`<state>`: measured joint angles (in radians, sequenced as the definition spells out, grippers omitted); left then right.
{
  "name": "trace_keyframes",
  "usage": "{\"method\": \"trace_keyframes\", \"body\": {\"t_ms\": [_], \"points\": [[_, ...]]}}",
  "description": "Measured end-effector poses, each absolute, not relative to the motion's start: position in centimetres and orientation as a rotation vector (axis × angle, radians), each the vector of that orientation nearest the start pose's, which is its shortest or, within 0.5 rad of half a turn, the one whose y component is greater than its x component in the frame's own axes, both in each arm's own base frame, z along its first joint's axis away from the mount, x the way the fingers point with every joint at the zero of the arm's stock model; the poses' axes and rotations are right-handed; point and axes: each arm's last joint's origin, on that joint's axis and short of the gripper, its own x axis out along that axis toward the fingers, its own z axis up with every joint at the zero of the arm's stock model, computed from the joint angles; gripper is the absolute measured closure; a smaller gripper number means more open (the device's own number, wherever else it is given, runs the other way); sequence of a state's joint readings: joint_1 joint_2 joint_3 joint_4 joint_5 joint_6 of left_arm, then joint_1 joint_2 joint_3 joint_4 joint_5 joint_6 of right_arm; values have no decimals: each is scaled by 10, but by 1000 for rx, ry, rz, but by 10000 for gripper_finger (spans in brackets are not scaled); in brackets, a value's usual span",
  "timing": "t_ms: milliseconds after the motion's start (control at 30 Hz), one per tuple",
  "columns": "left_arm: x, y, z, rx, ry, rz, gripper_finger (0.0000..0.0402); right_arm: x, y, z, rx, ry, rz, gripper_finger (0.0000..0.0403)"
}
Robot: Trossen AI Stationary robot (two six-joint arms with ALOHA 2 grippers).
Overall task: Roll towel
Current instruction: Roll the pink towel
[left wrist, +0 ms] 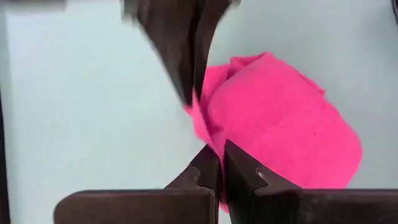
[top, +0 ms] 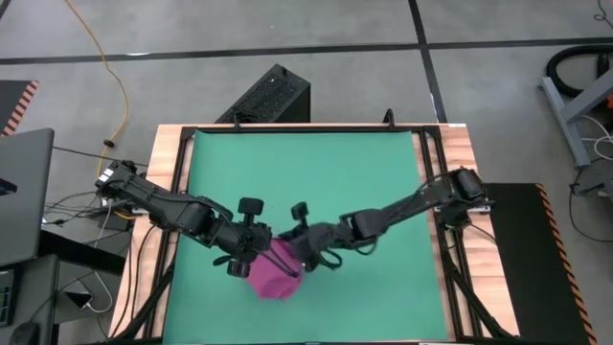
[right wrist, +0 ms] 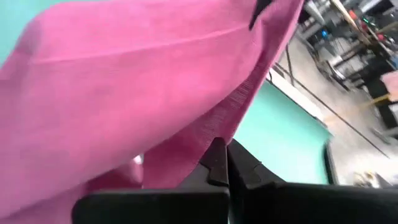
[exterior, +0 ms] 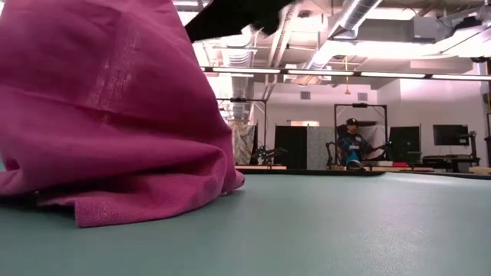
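Observation:
The magenta-pink towel (top: 275, 273) is bunched up on the green mat (top: 306, 172), near the table's near edge. In the low view the towel (exterior: 107, 115) rises as a raised heap, and its lower folds lie on the mat. My left gripper (top: 245, 264) is shut at the towel's left side. My right gripper (top: 301, 261) is shut at its right side. The left wrist view shows both grippers meeting at one side of the towel (left wrist: 280, 124). My left gripper pinches a fold at the towel's edge (left wrist: 213, 144) between its two shut fingers, slanting down from the table's left. How many layers it holds I cannot tell. The cloth beyond the fingers bulges up in a loose heap. My right gripper pinches the towel's edge (right wrist: 208, 134) between its two shut fingers, coming nearly level from the table's right. The cloth rises above the fingers and fills much of the view. The towel's lower part (exterior: 130, 203) lies on the mat.
The mat is framed by the wooden tabletop (top: 460, 153). A black box (top: 273, 96) stands past the far edge. A laptop (top: 24, 192) and cables lie off the left side. A person (exterior: 353, 146) sits far off in the room behind.

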<state>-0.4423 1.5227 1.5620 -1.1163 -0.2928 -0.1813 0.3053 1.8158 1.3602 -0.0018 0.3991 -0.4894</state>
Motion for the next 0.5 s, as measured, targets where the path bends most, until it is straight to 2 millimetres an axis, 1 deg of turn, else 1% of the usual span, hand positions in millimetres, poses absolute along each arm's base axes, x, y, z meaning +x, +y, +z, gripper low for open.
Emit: {"method": "trace_keyframes", "body": {"t_ms": [167, 233, 333, 433, 500], "points": [[270, -119, 352, 240, 1016, -64, 401, 371, 128, 290, -662, 474, -108, 402], [269, -118, 351, 245, 1035, -70, 401, 359, 130, 304, -654, 463, -200, 402], [269, -117, 351, 252, 1032, -24, 402, 339, 134, 319, -666, 474, -316, 402], [271, -116, 352, 268, 1003, 6, 402, 321, 140, 334, -626, 444, -320, 402], [272, -117, 353, 270, 995, -35, 400, 312, 147, 340, -597, 424, -299, 402]]}}
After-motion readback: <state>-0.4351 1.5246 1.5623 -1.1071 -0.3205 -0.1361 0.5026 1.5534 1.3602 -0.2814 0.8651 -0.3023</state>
